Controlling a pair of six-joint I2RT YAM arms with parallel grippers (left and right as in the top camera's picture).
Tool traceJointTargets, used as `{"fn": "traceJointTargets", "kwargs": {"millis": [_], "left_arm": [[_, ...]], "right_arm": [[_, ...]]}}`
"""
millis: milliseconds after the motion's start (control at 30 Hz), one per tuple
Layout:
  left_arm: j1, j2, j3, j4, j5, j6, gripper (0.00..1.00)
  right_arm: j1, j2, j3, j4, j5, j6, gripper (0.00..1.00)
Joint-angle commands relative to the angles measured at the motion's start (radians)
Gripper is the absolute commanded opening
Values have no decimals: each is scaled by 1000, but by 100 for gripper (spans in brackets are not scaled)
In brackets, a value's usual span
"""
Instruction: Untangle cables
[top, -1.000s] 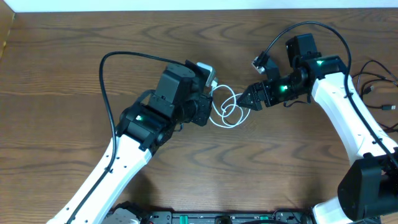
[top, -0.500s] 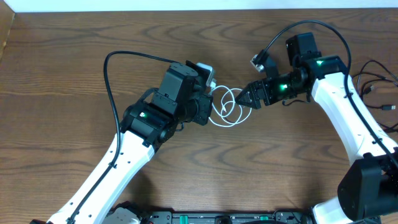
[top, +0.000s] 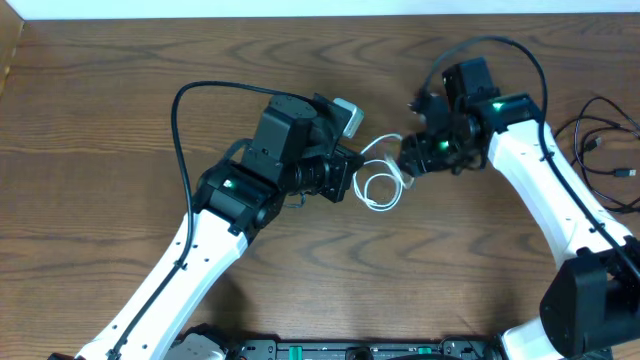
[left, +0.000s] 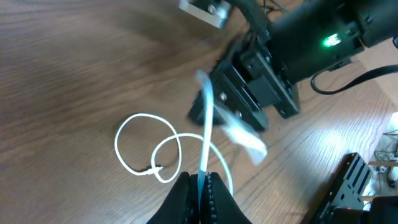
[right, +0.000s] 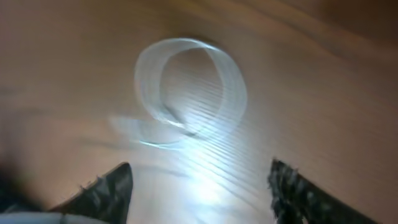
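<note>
White cable (left: 204, 143), limp and light: your left gripper (left: 200, 185) pinches it; right gripper (right: 200, 177) gapes empty; grasp slack at its 7 o'clock

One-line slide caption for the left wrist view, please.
Left gripper pinches the white cable, its loops hanging above the table, right gripper close ahead.
</note>
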Motion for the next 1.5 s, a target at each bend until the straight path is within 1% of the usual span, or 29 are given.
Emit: {"fn": "traceJointTargets", "kwargs": {"millis": [0, 100, 200, 267, 333, 433, 500, 633, 867, 967, 1067, 1267, 1467], "left_arm": [[12, -2, 21, -14, 11, 21, 7], [12, -2, 21, -21, 11, 21, 7], [12, -2, 21, -19, 11, 21, 7], [12, -2, 21, -19, 11, 21, 7], [12, -2, 21, -19, 3, 21, 7], [12, -2, 21, -20, -48, 16, 7], [12, -2, 21, -21, -100, -26, 7], [12, -2, 21, -20, -170, -67, 7], [12, -2, 21, -20, -169, -70, 7], [12, -2, 21, -20, -169, -71, 7], [12, -2, 21, -19, -169, -71, 7], [12, -2, 21, -10, -169, -71, 7], [12, -6, 21, 60, -169, -71, 7]], "right_arm": [[-10, 2, -47, -20, 455, 257, 69], [-23, 2, -79, -6, 440, 275, 70], [-22, 2, -100, 25, 373, 269, 76], [-18, 2, -111, 55, 282, 221, 79], [-15, 2, -114, 84, 158, 135, 80], [-14, 2, -114, 113, -29, 43, 80], [-14, 2, -114, 123, -161, -11, 80], [-15, 2, -114, 131, -314, -21, 80], [-3, 2, -114, 131, -605, -16, 82], [11, 2, -114, 129, -617, 31, 81], [27, 2, -114, 126, -605, 32, 80], [70, 2, -114, 102, -515, 55, 79], [101, 2, -114, 89, -420, 108, 79]]}}
